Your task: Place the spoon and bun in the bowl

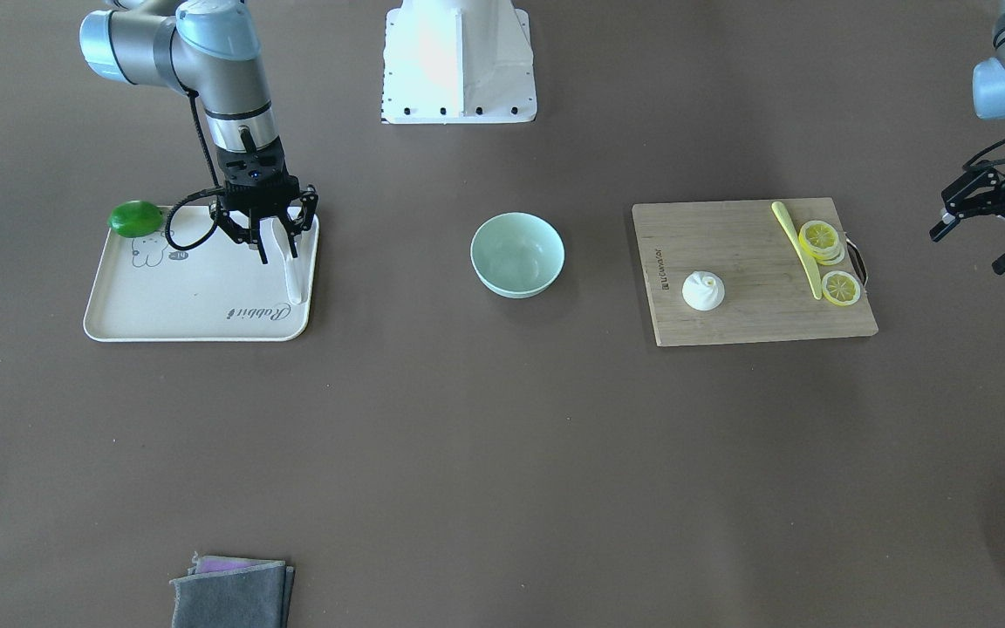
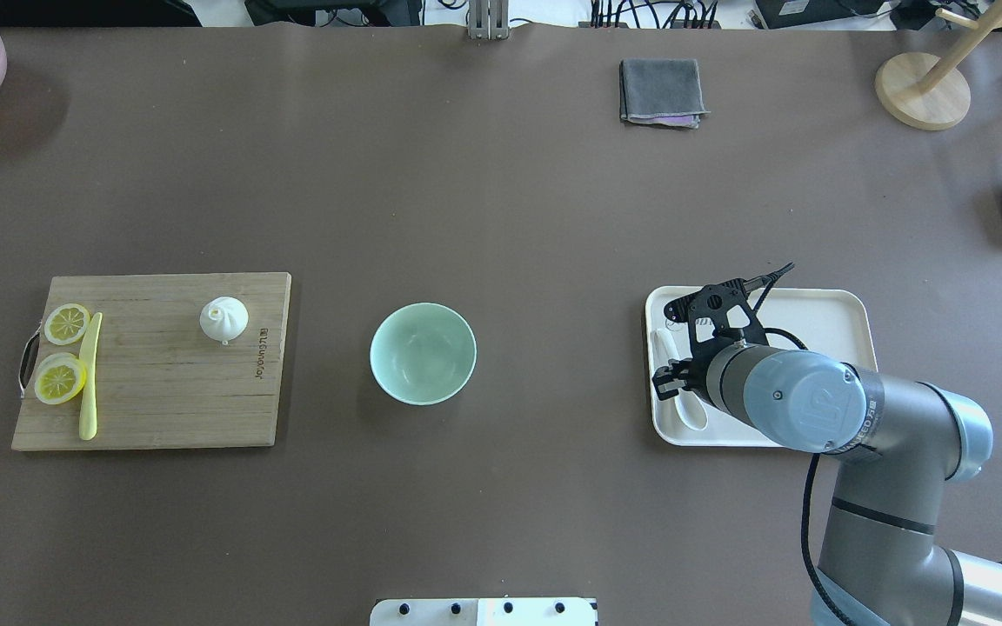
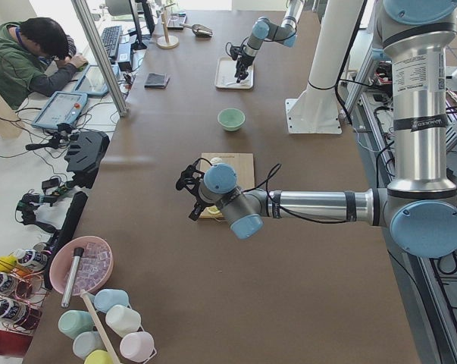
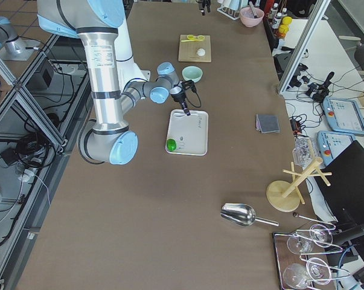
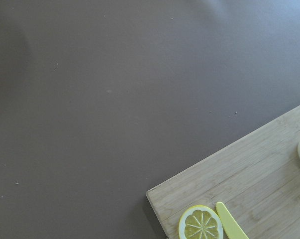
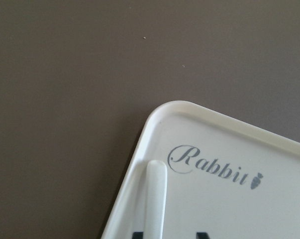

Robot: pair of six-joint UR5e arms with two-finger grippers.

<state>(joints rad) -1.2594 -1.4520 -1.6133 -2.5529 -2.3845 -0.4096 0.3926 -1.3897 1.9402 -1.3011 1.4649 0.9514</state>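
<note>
Wrist (image 1: pixel 241 122) downward, right jaws astride spoon (image 1: pixel 293 281)

The table (image 1: pixel 502 453) is flat dark brown; on it the bowl (image 1: pixel 517 255) is plain pale mint green, and the bun (image 1: pixel 703 291) and spoon (image 1: pixel 292 277) are white. The cream tray (image 1: pixel 197 305) on the right bears a grey rabbit outline and grey script reading "Rabbit", with a glossy green lump (image 1: pixel 135 218) on one corner. On the left, the board (image 1: pixel 729 262) is pale straight-grained wood with bright yellow lemon slices (image 1: pixel 841 288) and a yellow-green utensil (image 1: pixel 799 249). The right gripper (image 1: pixel 278 255) and left gripper (image 1: pixel 969 250) are black, and the folded cloth (image 1: pixel 232 593) is grey, edged purple.
</note>
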